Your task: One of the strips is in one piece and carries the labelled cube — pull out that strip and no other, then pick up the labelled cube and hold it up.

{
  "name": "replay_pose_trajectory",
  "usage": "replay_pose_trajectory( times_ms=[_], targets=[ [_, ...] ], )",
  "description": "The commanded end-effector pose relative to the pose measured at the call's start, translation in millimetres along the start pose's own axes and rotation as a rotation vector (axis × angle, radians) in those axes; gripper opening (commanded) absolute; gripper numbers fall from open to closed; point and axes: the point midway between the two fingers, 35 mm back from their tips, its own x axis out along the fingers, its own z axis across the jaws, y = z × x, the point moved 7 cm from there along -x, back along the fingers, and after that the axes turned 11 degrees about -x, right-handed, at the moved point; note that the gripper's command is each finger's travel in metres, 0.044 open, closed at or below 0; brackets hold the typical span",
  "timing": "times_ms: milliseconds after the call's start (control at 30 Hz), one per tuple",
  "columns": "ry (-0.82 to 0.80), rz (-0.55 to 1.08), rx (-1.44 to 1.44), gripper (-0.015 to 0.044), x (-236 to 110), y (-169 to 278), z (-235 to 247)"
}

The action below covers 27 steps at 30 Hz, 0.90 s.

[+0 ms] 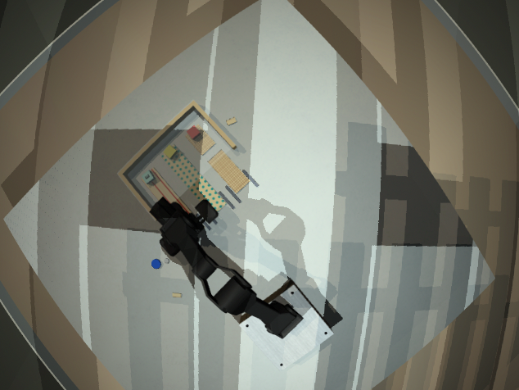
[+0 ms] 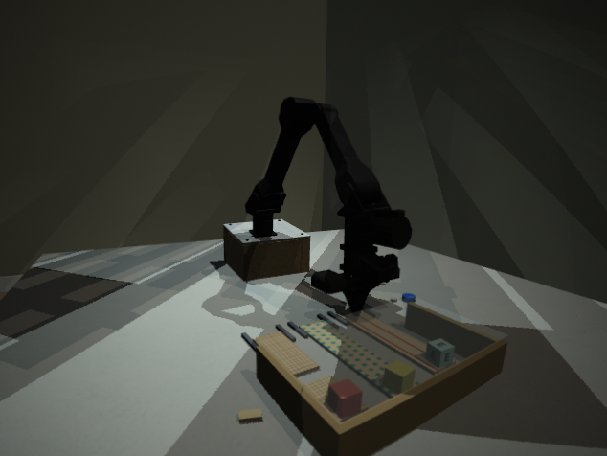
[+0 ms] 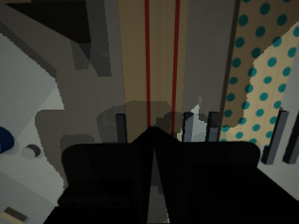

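The teal labelled cube (image 1: 147,176) (image 2: 439,351) sits at the far end of a tan strip with two red lines (image 1: 165,188) (image 2: 387,335) (image 3: 161,56), inside the wooden tray (image 1: 216,126) (image 2: 416,417). The strip looks to be in one piece. My gripper (image 2: 355,307) (image 3: 153,130) is shut, its tips down at this strip's near end by the tray's open side. I see nothing between the fingers. In the overhead view the arm covers the fingertips. A dotted strip (image 1: 188,174) (image 2: 352,353) (image 3: 265,70) bears a yellow cube (image 1: 169,151) (image 2: 398,376).
A checked strip lies in two pieces (image 1: 228,171) (image 2: 286,352), the far piece under a red cube (image 1: 193,132) (image 2: 345,397). Dark bars (image 2: 284,332) stand at the strips' near ends. A blue disc (image 1: 155,263) (image 2: 408,296) and small tan blocks (image 1: 231,121) (image 2: 250,415) lie outside the tray.
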Motion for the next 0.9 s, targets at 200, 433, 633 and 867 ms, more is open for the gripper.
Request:
replay_pose_trajectory(
  times_ms=[200,433,633,867],
  targets=[
    [-0.001,0.025,0.001,0.0,4.9,21.5,3.8],
    [-0.001,0.026,0.001,0.0,5.0,31.9,5.8],
    [-0.002,0.026,0.001,0.0,5.0,40.7,7.5],
    [-0.002,0.027,0.001,0.0,5.0,50.5,9.3]
  ],
)
